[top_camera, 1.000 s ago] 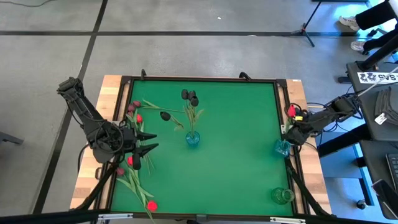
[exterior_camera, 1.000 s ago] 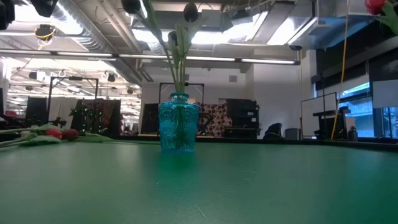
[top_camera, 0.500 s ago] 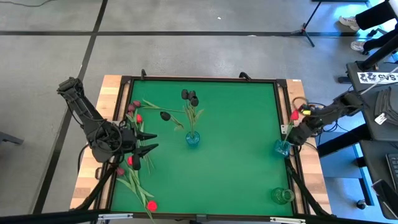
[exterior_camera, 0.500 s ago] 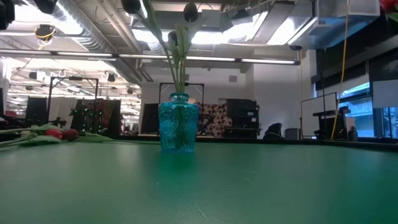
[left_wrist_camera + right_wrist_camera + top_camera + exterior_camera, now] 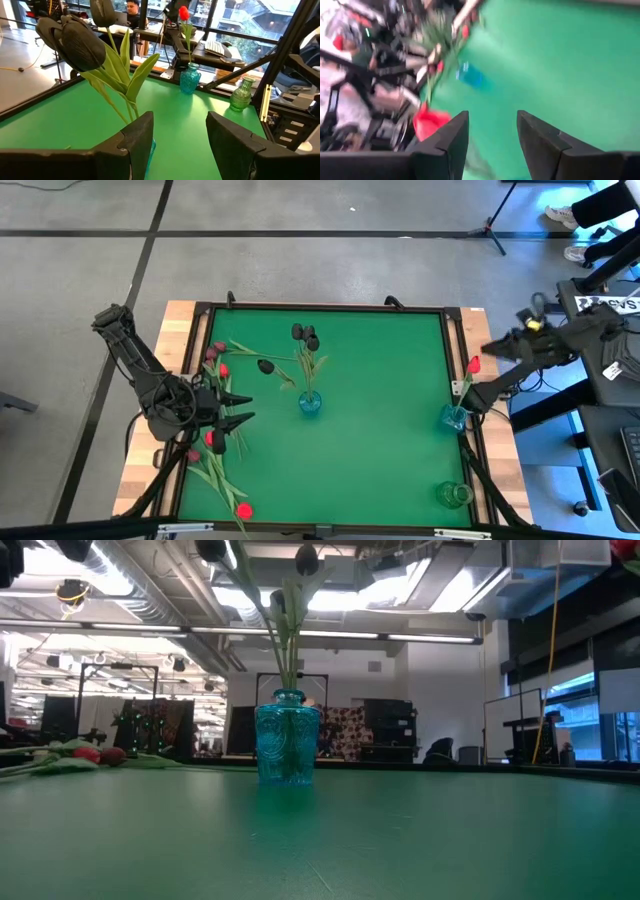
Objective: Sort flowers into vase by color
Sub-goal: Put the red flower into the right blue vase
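A: What do we see on the desk (image 5: 380, 450) now?

B: We see a blue vase (image 5: 310, 403) near the middle of the desk, a little toward the left edge. Black tulips (image 5: 305, 334) stand in it, and their heads lean toward the far edge. In the left wrist view the black heads (image 5: 75, 37) are very close to the camera.

A: And the other vases?

B: A second blue vase (image 5: 453, 417) stands at the right edge, and one red tulip (image 5: 472, 365) is in it. A green vase (image 5: 453, 495) stands near the front right corner. We see no flower in it.

A: Where are the loose flowers?

B: They lie along the left edge. A few dark pink tulips (image 5: 214, 352) are near the far left corner, and red ones (image 5: 212, 439) lie further to the front, with one red head (image 5: 243, 509) close to the front edge.

A: What do the grippers do?

B: The left gripper (image 5: 238, 408) hangs above the loose flowers at the left edge. Its fingers (image 5: 135, 137) are partly open and hold nothing. The right gripper (image 5: 492, 348) is beyond the right edge of the desk, raised above the vase with the red tulip. Its fingers (image 5: 451, 137) are apart, with nothing between them.
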